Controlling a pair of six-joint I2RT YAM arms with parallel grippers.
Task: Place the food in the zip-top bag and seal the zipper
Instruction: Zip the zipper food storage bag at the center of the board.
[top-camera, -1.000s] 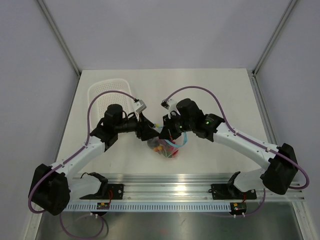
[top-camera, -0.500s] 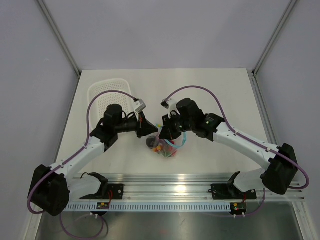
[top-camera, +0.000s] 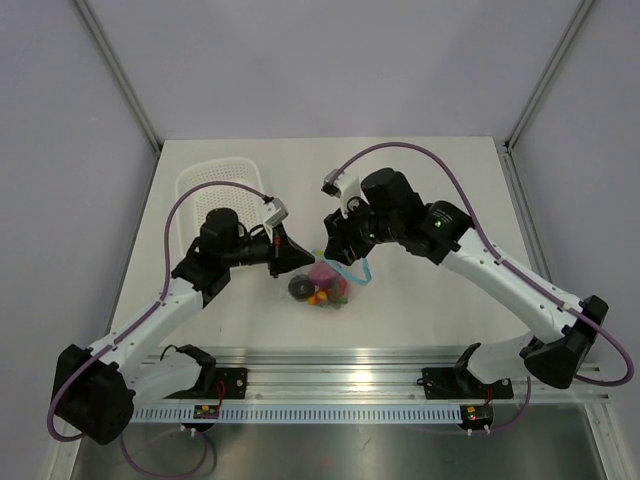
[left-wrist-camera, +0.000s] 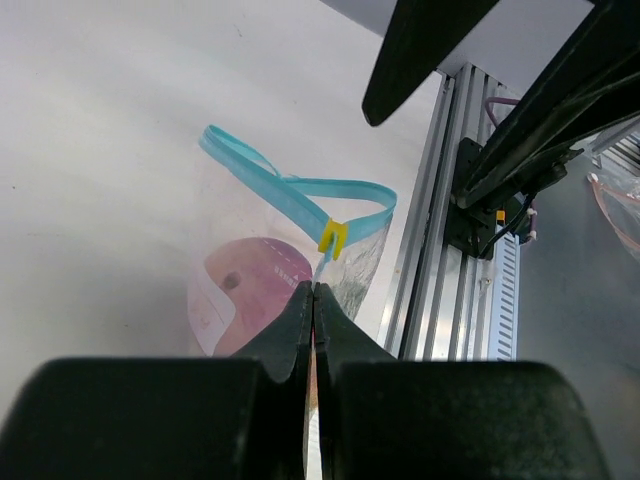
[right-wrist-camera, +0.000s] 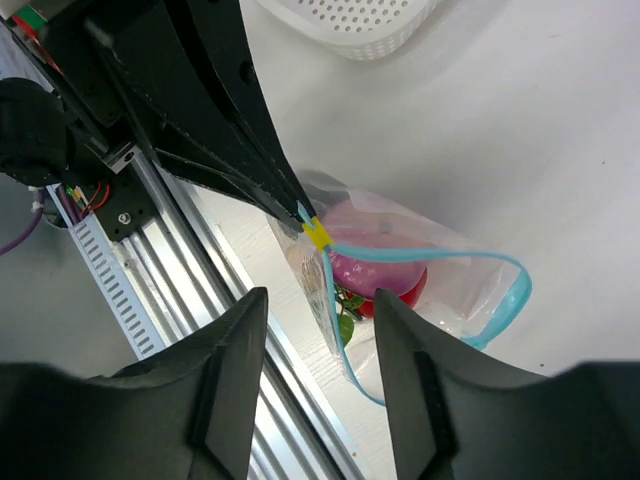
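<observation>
White tabletop, by the front rail (top-camera: 330, 365): our left gripper (left-wrist-camera: 315, 292) is pinched tight on the edge of the zip-top bag (right-wrist-camera: 450, 262), just below the yellow slider (left-wrist-camera: 332, 237). Our right gripper (right-wrist-camera: 320, 300) hangs spread wide above the bag, gripping nothing. The zipper (left-wrist-camera: 290, 195) loops open around the pink piece (right-wrist-camera: 375, 265), red piece (right-wrist-camera: 408, 290) and green piece (right-wrist-camera: 345, 325). Our left fingers (right-wrist-camera: 250, 130) hide the bag's corner; the white basket (top-camera: 215, 190) sits behind.
</observation>
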